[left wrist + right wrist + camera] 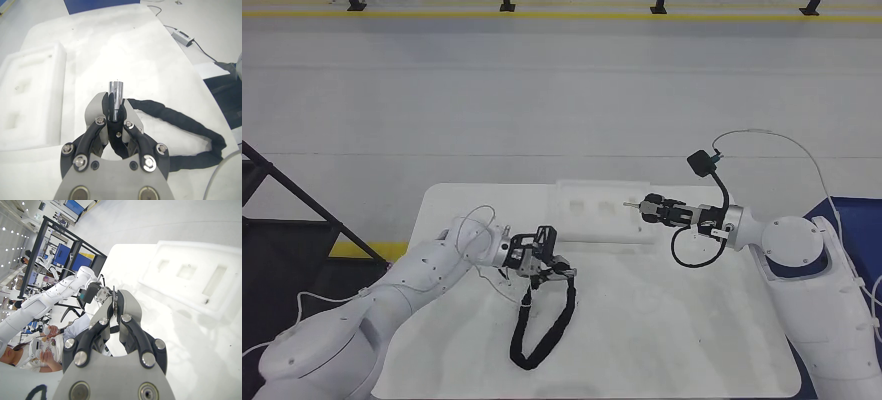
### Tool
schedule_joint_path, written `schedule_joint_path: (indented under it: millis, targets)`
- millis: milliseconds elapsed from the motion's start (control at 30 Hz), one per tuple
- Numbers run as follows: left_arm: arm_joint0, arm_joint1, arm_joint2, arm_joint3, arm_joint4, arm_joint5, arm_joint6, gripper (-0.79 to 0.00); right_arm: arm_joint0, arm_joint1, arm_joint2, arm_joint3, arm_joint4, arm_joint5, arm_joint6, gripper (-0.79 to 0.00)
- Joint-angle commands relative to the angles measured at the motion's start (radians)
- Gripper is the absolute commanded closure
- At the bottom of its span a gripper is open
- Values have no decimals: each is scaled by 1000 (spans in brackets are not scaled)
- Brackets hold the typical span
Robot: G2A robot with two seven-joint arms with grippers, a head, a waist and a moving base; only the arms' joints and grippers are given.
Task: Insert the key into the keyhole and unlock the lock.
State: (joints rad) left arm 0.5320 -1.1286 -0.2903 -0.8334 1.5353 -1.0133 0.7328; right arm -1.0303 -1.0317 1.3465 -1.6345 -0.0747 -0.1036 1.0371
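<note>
Left gripper (115,103) is clamped on the chrome lock (115,91) just beside the foam tray (602,235), its limp black-sleeved chain (179,117) probably heavy, so hold the slick rigid barrel; right gripper (115,300) pinches the small stiff key (114,306) above the tray.

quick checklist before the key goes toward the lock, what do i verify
1. Grip on lock by left hand: ok, shut on its chrome body.
2. Grip on key by right hand: ok.
3. Line-up of key and lock: not ok, the key is apart from it, over the foam tray.
4. Facing of keyhole: cannot tell, the lock's end face is hidden.
5. Path clear of chain: ok, it trails toward the robot, away from the key.
</note>
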Motion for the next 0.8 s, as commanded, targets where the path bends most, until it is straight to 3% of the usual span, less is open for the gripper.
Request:
schedule_joint_path:
  millis: [0, 233, 400, 600, 767]
  targets:
    - [0, 16, -18, -32, -20, 1, 22, 0, -6, -1, -7, -3, 9, -4, 5, 0]
    - [6, 78, -81, -178, -65, 7, 81, 0, 26, 10, -34, -25, -7, 33, 180, 0]
    - [30, 108, -128, -275, -86, 34, 108, 0, 22, 22, 1, -98, 42, 129, 262, 0]
    - [22, 115, -149, -350, -161, 10, 84, 0, -8, 39, 63, -217, 75, 222, 323, 0]
    - [1, 105, -147, -362, -221, 1, 75, 0, -43, 53, 109, -311, 65, 214, 337, 0]
